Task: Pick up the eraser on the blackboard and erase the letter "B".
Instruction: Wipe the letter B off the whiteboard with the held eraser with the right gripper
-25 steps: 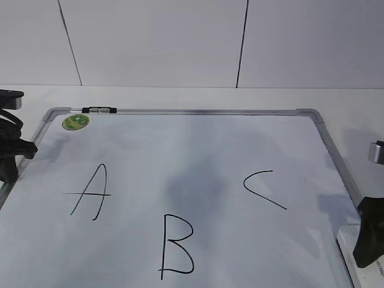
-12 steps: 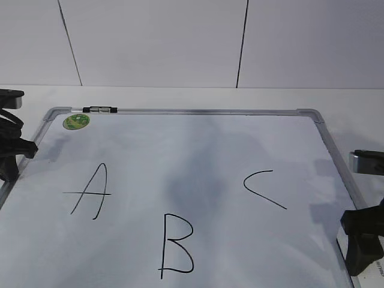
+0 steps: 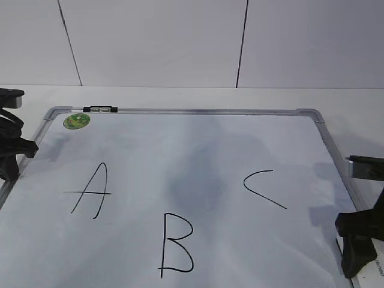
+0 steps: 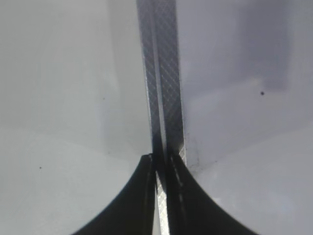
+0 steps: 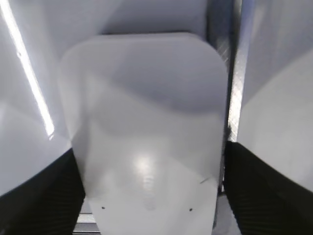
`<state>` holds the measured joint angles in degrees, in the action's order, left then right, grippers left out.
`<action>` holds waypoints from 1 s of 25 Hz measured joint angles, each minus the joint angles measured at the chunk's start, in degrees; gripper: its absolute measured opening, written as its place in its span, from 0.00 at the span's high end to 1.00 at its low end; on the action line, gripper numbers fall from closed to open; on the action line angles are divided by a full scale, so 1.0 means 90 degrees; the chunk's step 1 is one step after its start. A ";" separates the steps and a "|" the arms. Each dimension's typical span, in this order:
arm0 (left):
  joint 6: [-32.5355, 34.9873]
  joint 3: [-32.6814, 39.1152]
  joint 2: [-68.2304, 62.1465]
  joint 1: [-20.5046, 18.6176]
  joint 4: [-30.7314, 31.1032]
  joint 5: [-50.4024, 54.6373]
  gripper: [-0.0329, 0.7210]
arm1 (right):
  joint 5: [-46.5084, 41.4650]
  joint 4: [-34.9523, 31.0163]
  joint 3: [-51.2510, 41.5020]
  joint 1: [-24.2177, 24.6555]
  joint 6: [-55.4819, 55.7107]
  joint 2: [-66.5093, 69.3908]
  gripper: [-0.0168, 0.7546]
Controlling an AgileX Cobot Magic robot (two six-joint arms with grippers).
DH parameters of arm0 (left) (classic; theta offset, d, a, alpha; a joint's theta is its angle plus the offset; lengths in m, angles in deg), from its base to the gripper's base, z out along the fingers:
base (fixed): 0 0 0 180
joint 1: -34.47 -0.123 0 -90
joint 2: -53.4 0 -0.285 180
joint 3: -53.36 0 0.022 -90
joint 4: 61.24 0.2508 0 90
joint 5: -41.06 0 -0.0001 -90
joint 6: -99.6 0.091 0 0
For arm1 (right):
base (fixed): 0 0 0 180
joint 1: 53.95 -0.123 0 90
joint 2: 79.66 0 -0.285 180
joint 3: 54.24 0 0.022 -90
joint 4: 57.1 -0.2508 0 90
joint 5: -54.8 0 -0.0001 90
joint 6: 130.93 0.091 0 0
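Observation:
The blackboard (image 3: 210, 144) is a white dry-erase board with a silver frame, lying flat. The letter "B" (image 3: 176, 246) is drawn in black at its lower middle. The eraser (image 5: 146, 107), a white rounded block, lies at the board's lower right corner; only a sliver of it (image 3: 367, 279) shows in the exterior view. My right gripper (image 5: 151, 147) is open, with one jaw on each side of the eraser; in the exterior view it (image 3: 359, 252) stands over it. My left gripper (image 4: 161, 166) is shut over the board's left frame rail (image 4: 164, 73), also seen in the exterior view (image 3: 11, 159).
A black "A" (image 3: 90, 192) is left of the "B" and a black "C" (image 3: 263, 189) is to its upper right. A green sticker (image 3: 76, 121) and a black-silver clip (image 3: 100, 109) sit at the top left corner. The right frame rail (image 5: 234, 73) runs beside the eraser.
My right gripper has moved left and down over the eraser at the board's lower right corner. The left gripper and the letters have not moved.

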<state>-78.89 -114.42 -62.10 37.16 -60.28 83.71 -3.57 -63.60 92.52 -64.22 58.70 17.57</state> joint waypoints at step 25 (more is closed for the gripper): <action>0.0000 0.0000 0.0000 0.0000 -0.0022 -0.0028 0.94 | 0.0203 0.0061 0.0000 0.0000 0.0143 0.0010 0.11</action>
<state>-78.89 -114.42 -62.10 37.16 -60.48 83.46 -1.74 -63.05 92.52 -64.22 59.99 17.66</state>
